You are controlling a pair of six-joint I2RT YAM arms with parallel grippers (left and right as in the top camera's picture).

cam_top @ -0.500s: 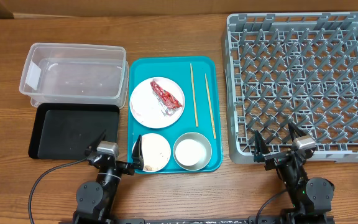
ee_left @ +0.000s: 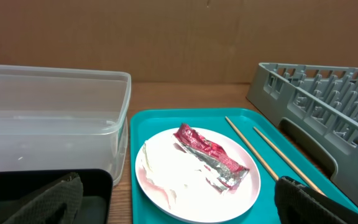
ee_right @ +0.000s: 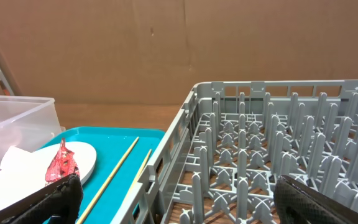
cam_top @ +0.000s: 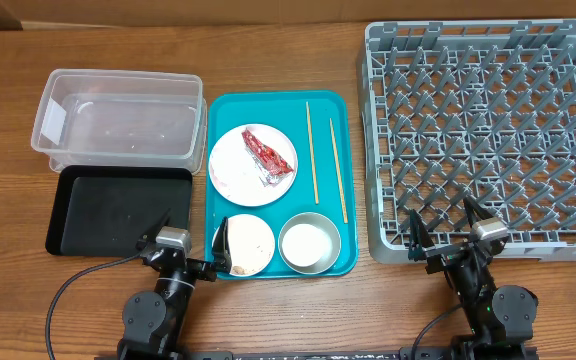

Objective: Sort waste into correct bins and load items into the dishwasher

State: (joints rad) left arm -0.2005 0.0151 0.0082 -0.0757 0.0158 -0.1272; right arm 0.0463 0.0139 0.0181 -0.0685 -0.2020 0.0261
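A red foil wrapper (cam_top: 269,157) lies on a white plate (cam_top: 238,172) on the teal tray (cam_top: 323,110); both show in the left wrist view, wrapper (ee_left: 211,155), plate (ee_left: 173,183). Two chopsticks (cam_top: 311,150) lie beside the plate. Two bowls (cam_top: 251,243) (cam_top: 309,245) sit at the tray's front. The clear tub (cam_top: 118,118) and black tray (cam_top: 108,210) are at left; the grey dish rack (cam_top: 488,135) is at right. My left gripper (cam_top: 186,240) is open and empty near the black tray. My right gripper (cam_top: 446,232) is open and empty at the rack's front edge.
The teal serving tray lies between the bins and the rack. Cables loop from both grippers back toward their arms. A brown cardboard wall (ee_left: 166,37) stands behind the table.
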